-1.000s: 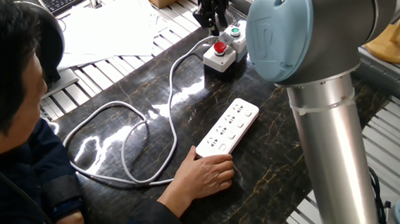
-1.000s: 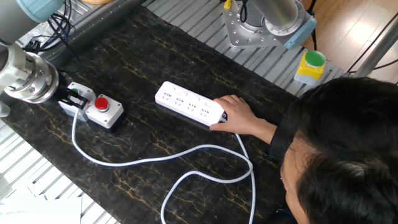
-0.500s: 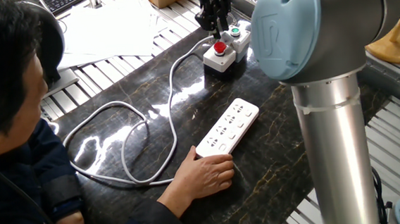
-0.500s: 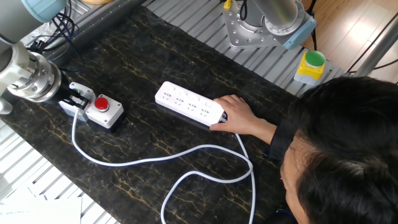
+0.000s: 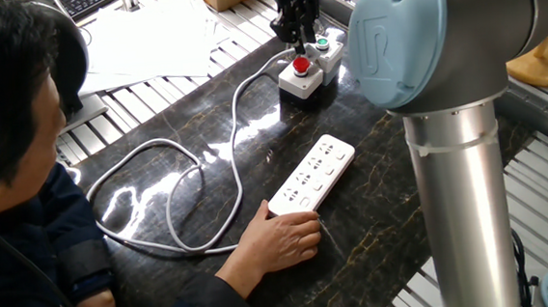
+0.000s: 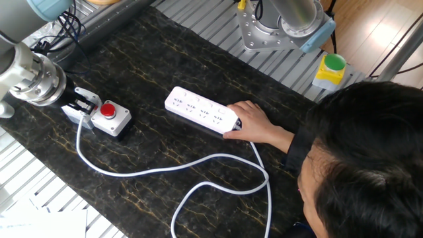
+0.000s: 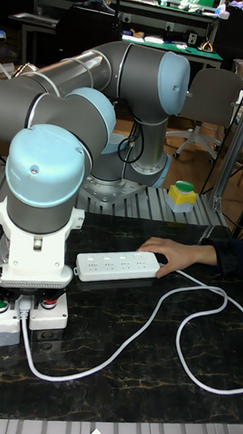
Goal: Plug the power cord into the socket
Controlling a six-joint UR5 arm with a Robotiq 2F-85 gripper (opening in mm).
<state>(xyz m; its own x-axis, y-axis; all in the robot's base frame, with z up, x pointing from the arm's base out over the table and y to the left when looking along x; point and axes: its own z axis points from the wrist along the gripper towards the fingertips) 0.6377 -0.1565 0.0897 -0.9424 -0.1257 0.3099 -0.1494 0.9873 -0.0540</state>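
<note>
The socket (image 5: 314,173) (image 6: 198,109) (image 7: 117,265), a flat white power strip, lies mid-table with a person's hand (image 5: 285,238) (image 6: 254,122) holding its near end. The power cord (image 5: 233,127) (image 6: 165,168) (image 7: 145,320) loops across the dark tabletop, and its free end runs up beside the grey button box (image 5: 309,69) (image 6: 109,116). My gripper (image 5: 298,36) (image 6: 80,102) hangs there, fingers apart, low over the cord's plug end (image 6: 71,111). Whether the fingers touch the plug does not show. In the tall view the arm hides the gripper.
The arm's thick column (image 5: 460,189) stands at the right of the table and its base (image 6: 277,30) at the back. A yellow box with a green button (image 6: 328,69) (image 7: 182,194) sits off the mat. The person leans over the near edge. Papers (image 5: 150,41) lie at the far left.
My gripper has shifted slightly toward the button box and the cord's end. Socket, cord loops and the person's hand have stayed put.
</note>
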